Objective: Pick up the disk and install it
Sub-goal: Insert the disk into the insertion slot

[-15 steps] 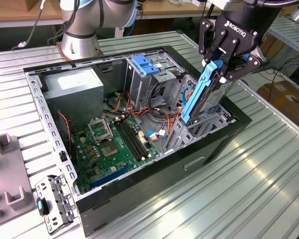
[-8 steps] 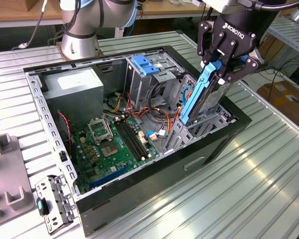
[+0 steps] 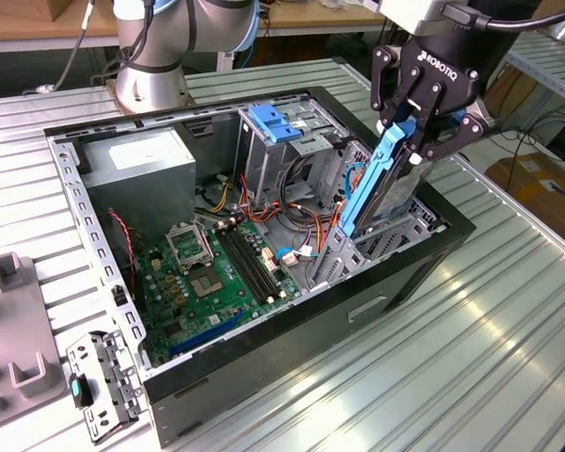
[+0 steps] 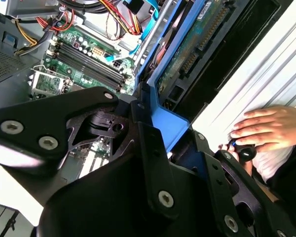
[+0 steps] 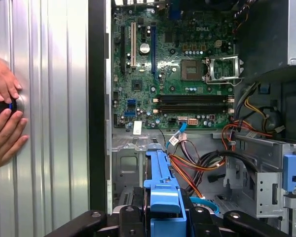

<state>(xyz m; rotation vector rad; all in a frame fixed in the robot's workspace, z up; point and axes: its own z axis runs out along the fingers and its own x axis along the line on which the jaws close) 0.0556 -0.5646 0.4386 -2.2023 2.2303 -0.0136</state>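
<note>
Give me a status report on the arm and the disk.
Gripper jaws shut on the disk. Disk tilted, lower end at the front bay. Cables beside bay; hands outside case.

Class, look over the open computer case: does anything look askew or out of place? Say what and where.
The disk, clamped in the pincer, stands tilted and sticks up out of the case at the exterior view's right end, not seated. A person's hands rest on the table beside the case.

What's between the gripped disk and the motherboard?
A tangle of cables, orange, yellow and blue, lies between the disk, held in the gripper, and the motherboard, in the exterior view and the first wrist view.
</note>
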